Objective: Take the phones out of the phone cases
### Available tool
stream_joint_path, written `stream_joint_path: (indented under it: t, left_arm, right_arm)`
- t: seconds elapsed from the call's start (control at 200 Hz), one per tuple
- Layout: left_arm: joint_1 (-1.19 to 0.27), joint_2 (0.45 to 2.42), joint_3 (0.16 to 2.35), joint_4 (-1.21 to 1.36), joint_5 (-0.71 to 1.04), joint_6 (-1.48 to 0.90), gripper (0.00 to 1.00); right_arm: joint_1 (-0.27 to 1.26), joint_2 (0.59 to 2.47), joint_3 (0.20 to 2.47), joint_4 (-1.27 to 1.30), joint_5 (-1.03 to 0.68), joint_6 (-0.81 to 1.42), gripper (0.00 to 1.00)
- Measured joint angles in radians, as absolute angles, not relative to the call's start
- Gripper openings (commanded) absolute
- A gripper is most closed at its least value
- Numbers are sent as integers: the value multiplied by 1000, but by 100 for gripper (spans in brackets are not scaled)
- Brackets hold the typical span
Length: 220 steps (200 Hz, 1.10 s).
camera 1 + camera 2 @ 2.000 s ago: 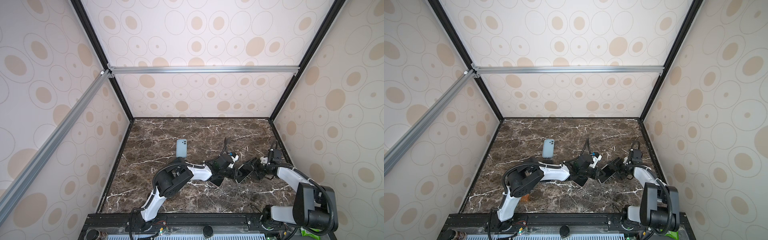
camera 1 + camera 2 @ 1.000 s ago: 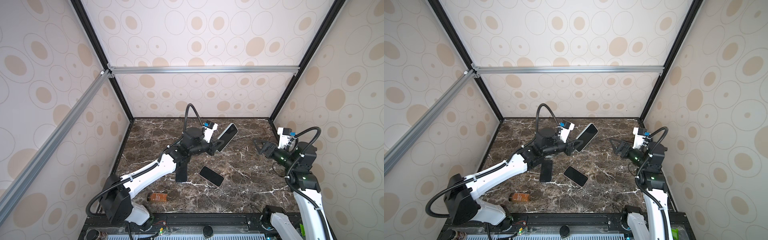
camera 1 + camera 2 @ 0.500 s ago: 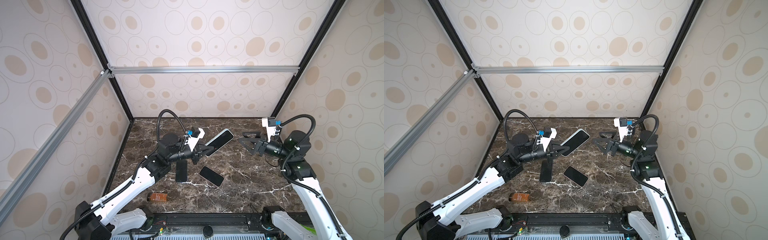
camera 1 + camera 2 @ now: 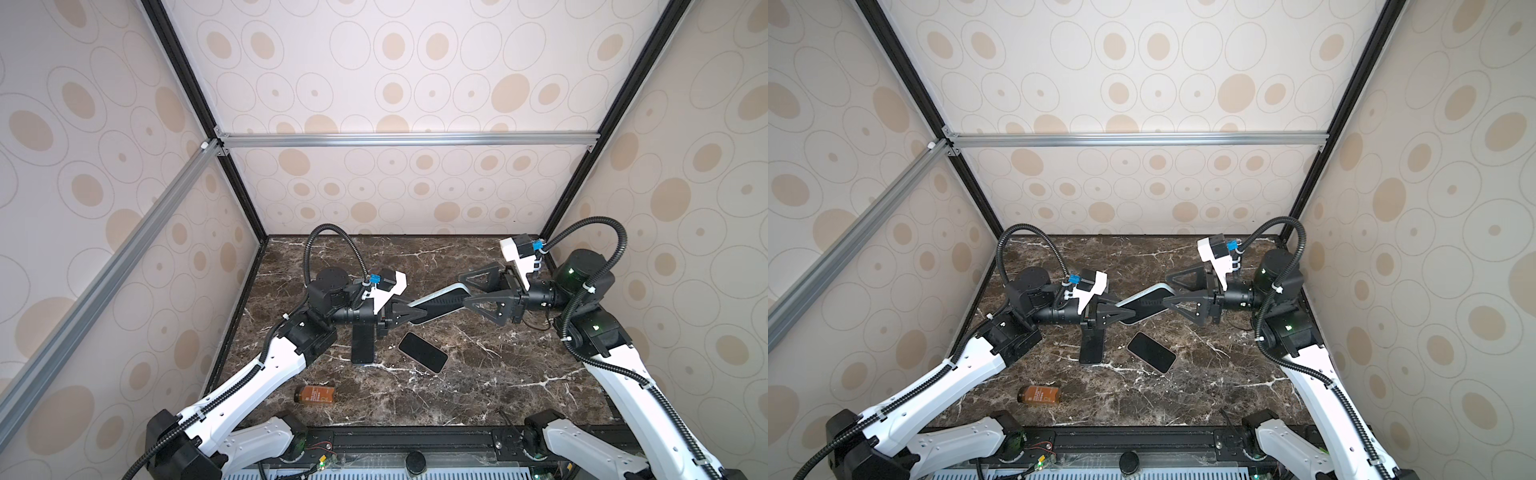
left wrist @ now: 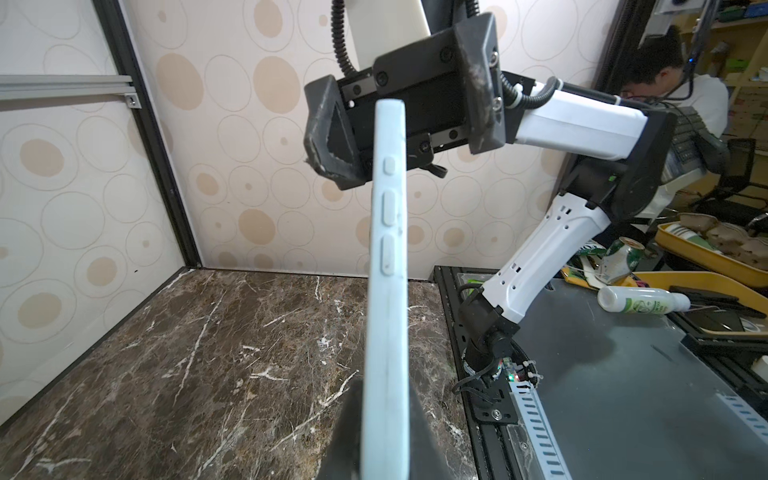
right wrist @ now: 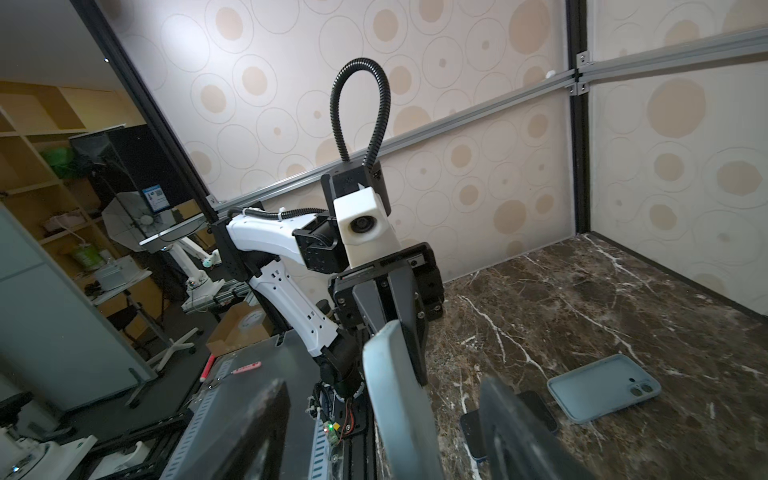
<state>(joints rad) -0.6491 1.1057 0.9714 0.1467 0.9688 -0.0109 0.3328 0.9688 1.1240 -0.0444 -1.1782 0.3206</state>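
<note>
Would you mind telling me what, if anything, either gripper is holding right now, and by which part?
The left gripper pinches the light-blue cased phone at one end, in the air. The right gripper stands open around the other end.

Polished dark marble tabletop (image 4: 498, 374), matt pale-blue rubbery phone case (image 5: 388, 291), brushed metal frame rail (image 4: 395, 139)

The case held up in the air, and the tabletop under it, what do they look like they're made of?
The case looks like soft silicone or matte rubbery plastic in pale blue: it has a dull surface, moulded button bumps and rounded edges. The tabletop looks like polished dark brown marble with white veins, though it could be a printed laminate.
</note>
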Motion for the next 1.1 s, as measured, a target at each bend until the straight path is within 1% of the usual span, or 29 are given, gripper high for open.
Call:
stream_joint_path:
  t: [0.105, 0.235, 0.585, 0.665, 0.88, 1.1]
  left_arm:
    - [-648, 1121, 978, 139, 991, 12, 0]
    - [-647, 1127, 984, 136, 1006, 25, 0]
    - [-646, 1126, 985, 152, 1028, 25, 0]
    - [-646, 1126, 985, 155, 1029, 22, 0]
    - [-645, 1124, 985, 163, 1031, -12, 0]
    - [-646, 1108, 988, 139, 996, -13, 0]
  right_arm:
    - [368, 989, 1131, -61, -1178, 310, 64]
    - [389, 1009, 1140, -68, -1176, 306, 52]
    - [418, 1021, 1142, -23, -1175, 366, 31]
    - [420, 1025, 1142, -3, -1175, 379, 25]
    - [426, 1029, 1142, 57, -1176, 426, 19]
    - [428, 1029, 1142, 76, -1147, 487, 15]
